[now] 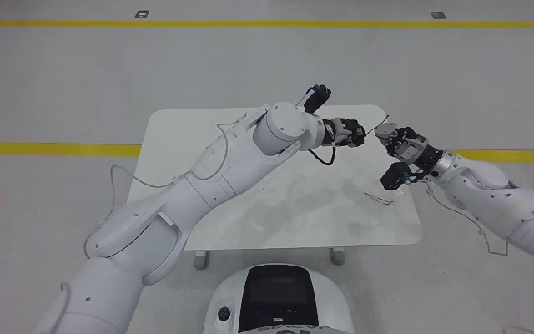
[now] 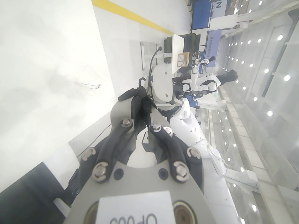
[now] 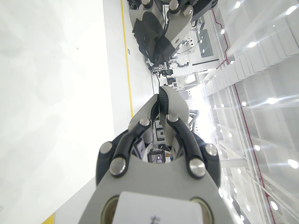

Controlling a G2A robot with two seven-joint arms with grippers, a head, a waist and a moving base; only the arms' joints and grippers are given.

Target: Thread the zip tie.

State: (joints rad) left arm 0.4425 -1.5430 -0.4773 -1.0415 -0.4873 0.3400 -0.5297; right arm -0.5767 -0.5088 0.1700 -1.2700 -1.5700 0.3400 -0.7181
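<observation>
Top view: left gripper [image 1: 359, 132] and right gripper [image 1: 387, 139] sit tip to tip above the far right part of the white, rounded-corner table [image 1: 209, 167]. A thin black plastic zip tie [image 1: 380, 126] bridges the small gap between them, its free end rising off the surface. A strip this slight should weigh almost nothing, flex and spring back, and slide in smooth pads. I judge it wants a hold close to the tip, with the head pinned beside its slot. 2 more thin dark ties lie loose on the table, nearer the robot. Pale grey floor with yellow lines [image 1: 250, 23] surrounds the table.

Left wrist view: the left gripper's [image 2: 140, 103] black pads are pressed together. The zip tie [image 2: 153, 58] seems to arc out beyond them, though the pinch itself is hidden.

Right wrist view: the right gripper's [image 3: 161, 100] fingers are closed too. The zip tie [image 3: 154, 82] runs as a dark thread from them toward the left gripper. Behind lies a bright hall with ceiling lights and equipment.
</observation>
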